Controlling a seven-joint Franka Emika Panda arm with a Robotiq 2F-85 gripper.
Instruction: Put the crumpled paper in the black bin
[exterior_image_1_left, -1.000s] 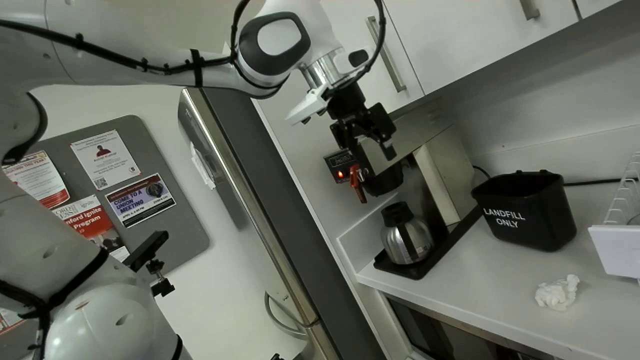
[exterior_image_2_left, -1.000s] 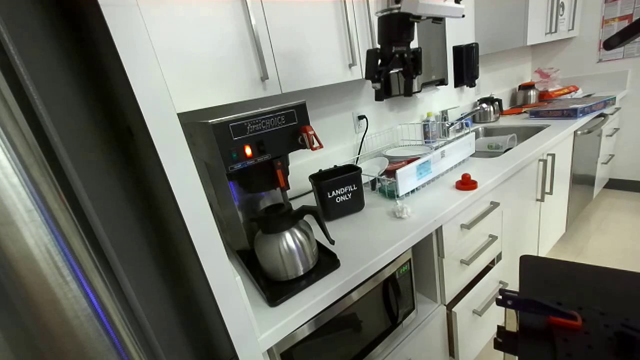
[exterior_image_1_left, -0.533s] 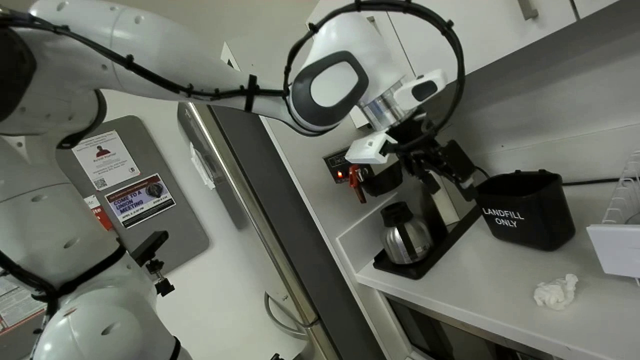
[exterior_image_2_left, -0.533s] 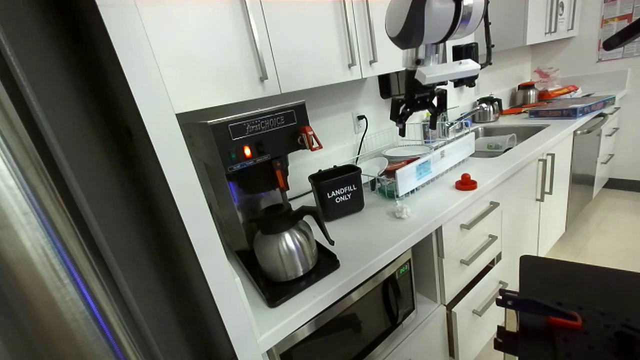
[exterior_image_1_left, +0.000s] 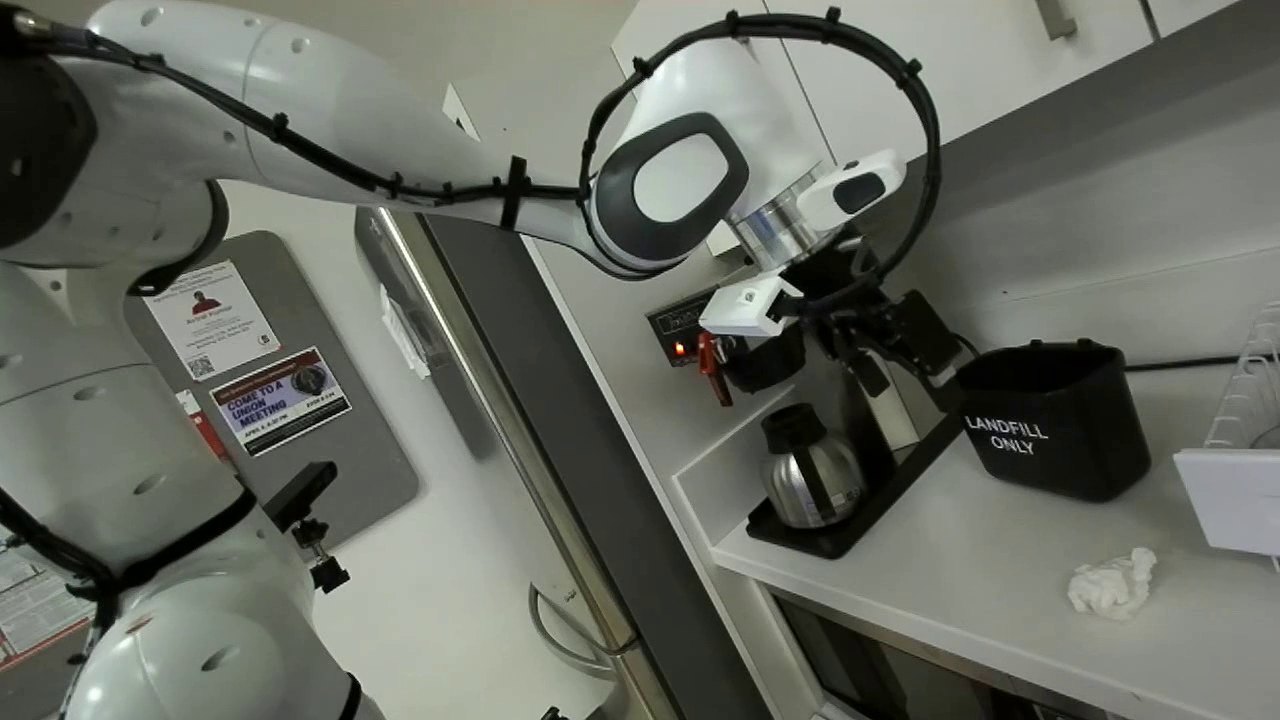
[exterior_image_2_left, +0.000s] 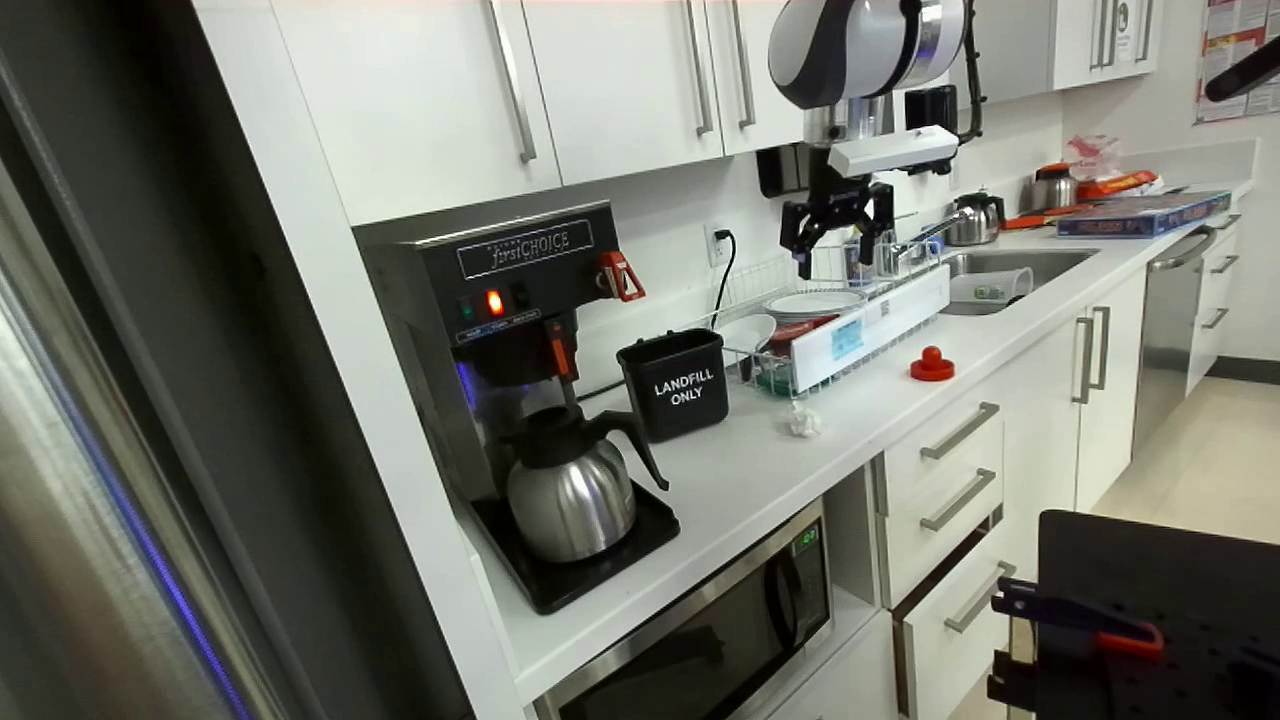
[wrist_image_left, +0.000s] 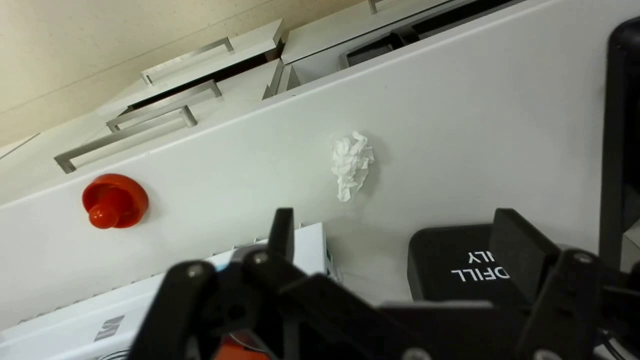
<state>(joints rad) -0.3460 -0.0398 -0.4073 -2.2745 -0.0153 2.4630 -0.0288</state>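
The crumpled paper is a small white lumpy wad lying on the white counter. It shows in both exterior views (exterior_image_1_left: 1112, 586) (exterior_image_2_left: 803, 421) and in the wrist view (wrist_image_left: 351, 162), above the space between the fingertips. The black bin stands upright on the counter with white "LANDFILL ONLY" lettering, in both exterior views (exterior_image_1_left: 1095, 455) (exterior_image_2_left: 700, 365). In the wrist view the bin (wrist_image_left: 435, 260) is partly hidden behind the right finger. My gripper (wrist_image_left: 395, 215) is open and empty. It hangs tilted in the air above the counter in both exterior views (exterior_image_1_left: 910, 385) (exterior_image_2_left: 836, 260).
A coffee machine (exterior_image_2_left: 520, 260) with a steel carafe (exterior_image_2_left: 575, 500) stands beside the bin. A dish rack with a white front panel (exterior_image_2_left: 880, 320) is close to the paper. A red knobbed object (exterior_image_2_left: 932, 366) sits near the counter edge. Cabinets (exterior_image_2_left: 620, 80) hang above.
My gripper has moved down and, in an exterior view, right toward the bin, and it has tilted. It moved only slightly in the last half second. Paper and bin have not moved.
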